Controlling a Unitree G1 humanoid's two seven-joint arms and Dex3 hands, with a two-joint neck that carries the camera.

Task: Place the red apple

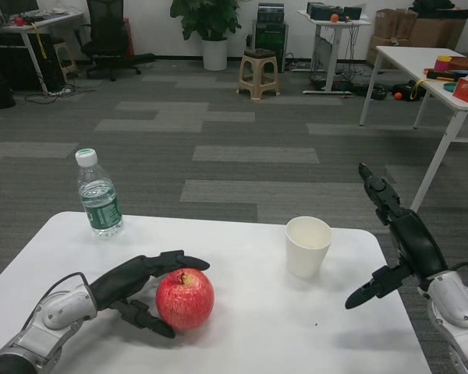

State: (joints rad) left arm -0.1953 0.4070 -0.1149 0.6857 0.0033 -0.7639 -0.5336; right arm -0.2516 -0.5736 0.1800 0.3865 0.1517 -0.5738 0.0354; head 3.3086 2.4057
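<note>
Table (242, 343): white, smooth, with rounded corners; it carries 3 things, the apple, the cup and the bottle.
Second table (421, 66): white, on thin legs, far right in the room, with small coloured items on top, too small to name.
Floor (218, 148): carpet tiles in dark and light grey strips.
Potted plant (212, 23): leafy green in a white pot by the back wall, beside a beige stool (258, 72).
Right hand (394, 249): black, raised off the table's right edge, fingers apart and holding nothing; one fingertip points up, another points left and down. It sits well apart from the apple.
Left hand (144, 288): black on a silver forearm, cupped around the apple's left side, upper fingers lying over the top, lower ones at its base; it grasps the fruit.
Water bottle (98, 195): clear ribbed plastic, white cap, green label, upright near the table's far left edge.
Paper cup (308, 247): white, tapered, open mouth, upright right of the apple, between it and the right hand.
Red apple (185, 299): glossy, round, red with pale speckling, stem dimple up, resting on the table near its front centre.
</note>
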